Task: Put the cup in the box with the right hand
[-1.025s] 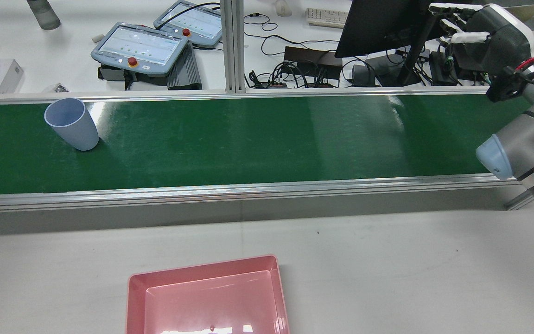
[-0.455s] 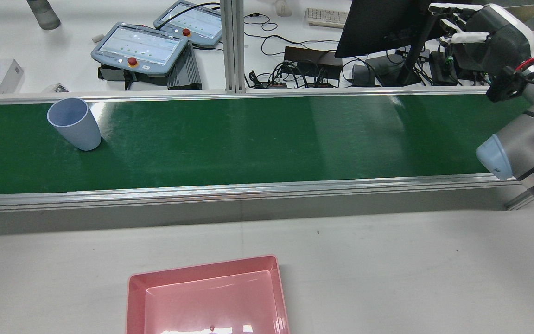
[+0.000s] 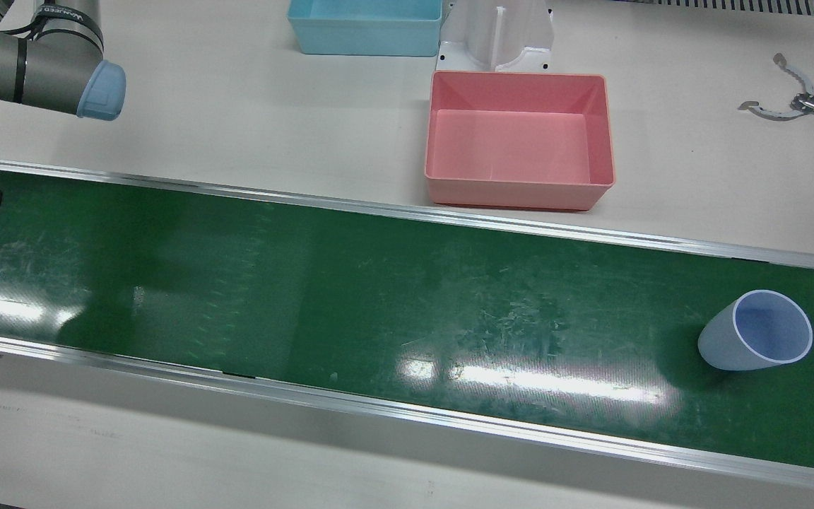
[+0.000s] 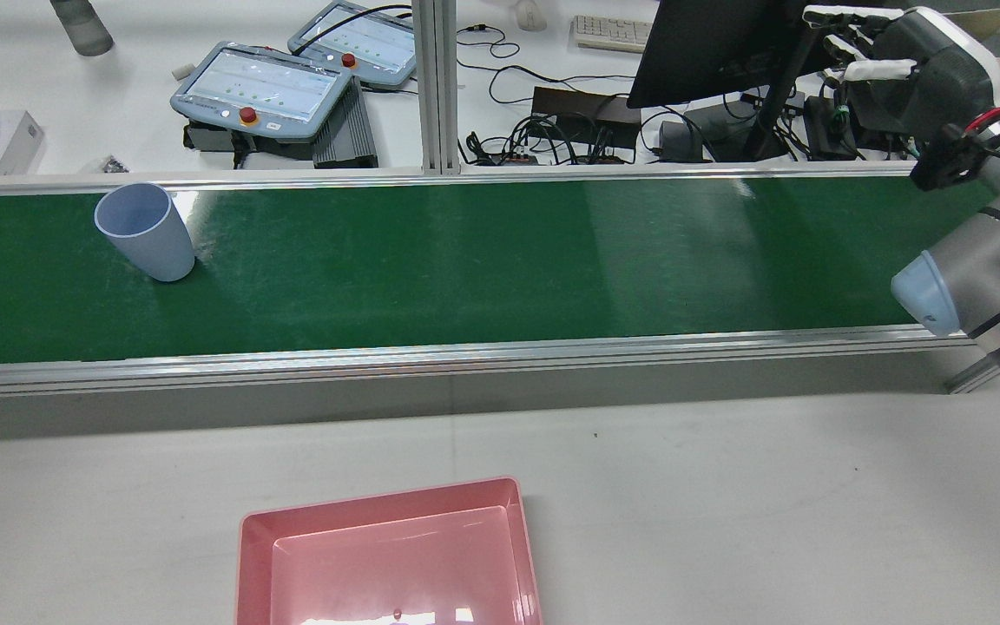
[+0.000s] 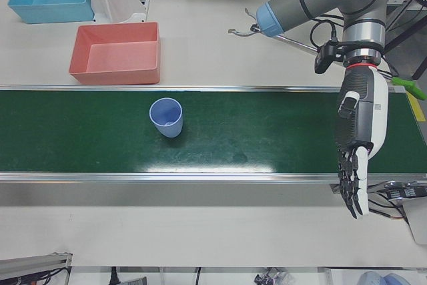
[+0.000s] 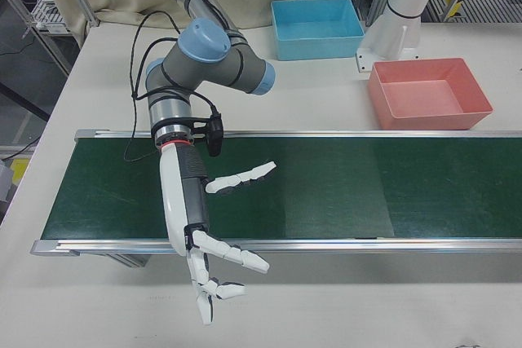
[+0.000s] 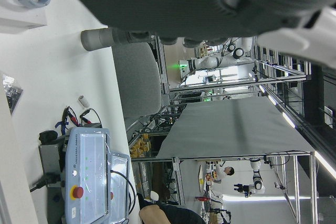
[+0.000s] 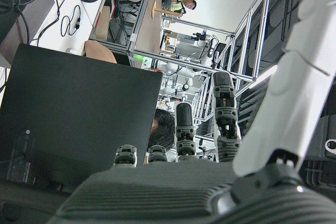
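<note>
A pale blue cup point(image 4: 146, 231) stands upright and alone on the green belt point(image 4: 483, 260), near its left end in the rear view. It also shows in the front view point(image 3: 757, 332) and the left-front view point(image 5: 167, 117). The pink box point(image 4: 378, 512) is empty on the white table beside the belt, also in the front view point(image 3: 516, 192). My right hand point(image 6: 186, 201) is open with fingers spread, over the belt's other end, far from the cup; the rear view shows it too point(image 4: 899, 61). My left hand point(image 5: 357, 138) is open, pointing past the belt's operator-side edge.
A blue box point(image 3: 364, 28) and a white arm pedestal point(image 3: 495, 35) stand behind the pink box. Metal tongs point(image 3: 788, 106) lie on the table. Aluminium rails point(image 4: 465, 356) edge the belt. Pendants, cables and a monitor sit beyond the belt.
The cup has slid a little to the right along the belt in the rear view. The right arm and hand have not moved.
</note>
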Available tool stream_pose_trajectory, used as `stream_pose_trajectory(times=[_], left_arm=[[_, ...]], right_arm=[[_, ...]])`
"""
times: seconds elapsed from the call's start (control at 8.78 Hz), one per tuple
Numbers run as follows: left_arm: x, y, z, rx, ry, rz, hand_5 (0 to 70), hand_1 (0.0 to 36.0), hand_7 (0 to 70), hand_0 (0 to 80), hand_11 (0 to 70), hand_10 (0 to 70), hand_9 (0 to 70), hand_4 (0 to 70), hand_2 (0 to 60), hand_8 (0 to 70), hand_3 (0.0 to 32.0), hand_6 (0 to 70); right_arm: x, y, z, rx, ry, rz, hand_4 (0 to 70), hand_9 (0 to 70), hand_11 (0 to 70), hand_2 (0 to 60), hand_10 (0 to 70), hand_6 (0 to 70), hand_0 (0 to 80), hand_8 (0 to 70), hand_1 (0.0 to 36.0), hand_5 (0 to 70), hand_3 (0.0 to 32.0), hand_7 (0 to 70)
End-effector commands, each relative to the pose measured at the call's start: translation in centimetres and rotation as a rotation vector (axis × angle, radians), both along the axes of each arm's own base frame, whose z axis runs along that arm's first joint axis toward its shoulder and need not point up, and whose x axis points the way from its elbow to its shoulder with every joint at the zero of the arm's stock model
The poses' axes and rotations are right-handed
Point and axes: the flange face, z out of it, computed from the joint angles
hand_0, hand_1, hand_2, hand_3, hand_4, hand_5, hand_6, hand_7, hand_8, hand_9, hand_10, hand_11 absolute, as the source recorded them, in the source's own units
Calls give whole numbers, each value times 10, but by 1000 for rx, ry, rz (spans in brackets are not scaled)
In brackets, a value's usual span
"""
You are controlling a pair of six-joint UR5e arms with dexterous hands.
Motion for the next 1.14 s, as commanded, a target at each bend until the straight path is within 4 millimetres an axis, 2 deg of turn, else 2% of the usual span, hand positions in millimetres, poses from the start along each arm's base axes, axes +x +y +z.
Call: stream_pose_trajectory(times=[0.0,1.02], left_arm=[[0,0,0,-1,0,0,0,0,0,0,0,0,0,0,0,0,0,0],[0,0,0,-1,0,0,0,0,0,0,0,0,0,0,0,0,0,0]], right_arm=[[0,0,-1,1,0,0,267,75,64,0,34,73,526,5,88,43,56,408],[0,0,-1,1,0,-1,270,77,63,0,34,74,526,6,88,43,56,412]])
